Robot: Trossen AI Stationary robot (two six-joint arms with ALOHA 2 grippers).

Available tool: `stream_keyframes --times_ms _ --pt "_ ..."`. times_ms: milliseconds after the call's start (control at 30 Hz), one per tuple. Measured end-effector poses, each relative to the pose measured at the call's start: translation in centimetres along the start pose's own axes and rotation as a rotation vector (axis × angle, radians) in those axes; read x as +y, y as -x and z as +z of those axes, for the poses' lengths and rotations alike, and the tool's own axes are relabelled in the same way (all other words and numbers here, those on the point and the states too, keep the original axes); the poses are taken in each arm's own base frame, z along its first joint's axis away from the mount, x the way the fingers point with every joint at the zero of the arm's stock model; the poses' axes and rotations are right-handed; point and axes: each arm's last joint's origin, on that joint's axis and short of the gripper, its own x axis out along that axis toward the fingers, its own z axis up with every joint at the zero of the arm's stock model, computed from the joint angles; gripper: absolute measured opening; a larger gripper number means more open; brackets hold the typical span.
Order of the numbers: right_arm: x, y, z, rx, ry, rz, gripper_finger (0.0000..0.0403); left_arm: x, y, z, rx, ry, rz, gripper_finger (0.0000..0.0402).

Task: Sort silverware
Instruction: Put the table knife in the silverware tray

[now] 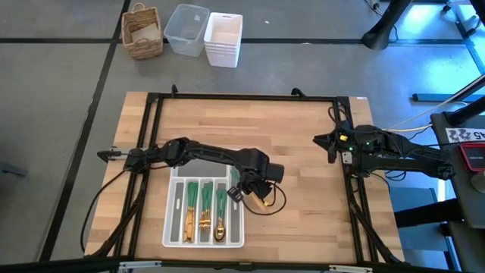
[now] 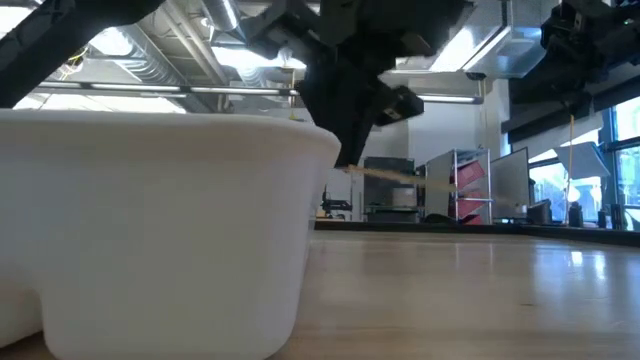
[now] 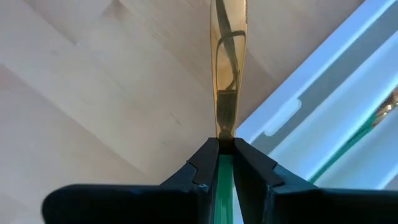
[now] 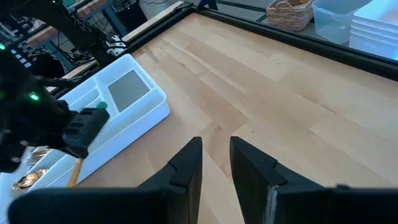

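Note:
The white organizer tray point(image 1: 176, 227) lies at the table's near left. Several gold-headed, green-handled pieces of silverware point(image 1: 204, 206) lie in its long slots, heads toward the near edge. My left gripper point(image 1: 254, 189) hovers just right of the tray, shut on one more piece with a flat gold head point(image 3: 227, 62), which could be a knife. In the low view that piece point(image 2: 385, 172) juts out nearly level, above the wood. My right gripper point(image 4: 216, 155) waits open near the table's right edge, touching nothing. My left gripper pinches the piece between its two fingers point(image 3: 205, 158) at the green handle point(image 3: 224, 177), right where it meets the gold head. The fingers point down across the piece. The gold head point(image 1: 262, 201) sticks out sideways from the fingertips, and the piece is lifted clear of the table.
The tray's right wall point(image 3: 292, 112) is close beside the held piece. A wicker basket point(image 1: 142, 32), a clear bin point(image 1: 186, 29) and stacked white containers point(image 1: 223, 38) sit on the floor beyond the far edge. A black frame point(image 1: 242, 97) borders the table; bare wood lies right of the tray.

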Motion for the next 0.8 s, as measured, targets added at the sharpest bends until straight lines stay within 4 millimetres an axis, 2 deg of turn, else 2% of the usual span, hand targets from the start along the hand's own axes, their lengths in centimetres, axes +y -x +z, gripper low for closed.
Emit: stream_keyframes --times_ms 267,500,600,800 --pt "0.0 0.0 0.0 0.002 0.0 -0.001 0.0083 -0.9 2.7 -0.5 -0.015 0.014 0.025 0.0033" --pt "0.0 0.0 -0.1 0.008 0.002 -0.005 0.0083 -2.1 4.1 -1.3 0.046 0.036 -0.011 0.0033" --pt "0.0 0.0 -0.1 0.009 0.002 -0.005 0.0083 -3.1 5.0 -1.3 0.033 0.014 0.001 0.0033" --pt "-0.1 0.0 -0.1 0.013 0.002 -0.007 0.0083 -6.1 5.3 -1.3 0.064 -0.048 -0.023 0.0033"
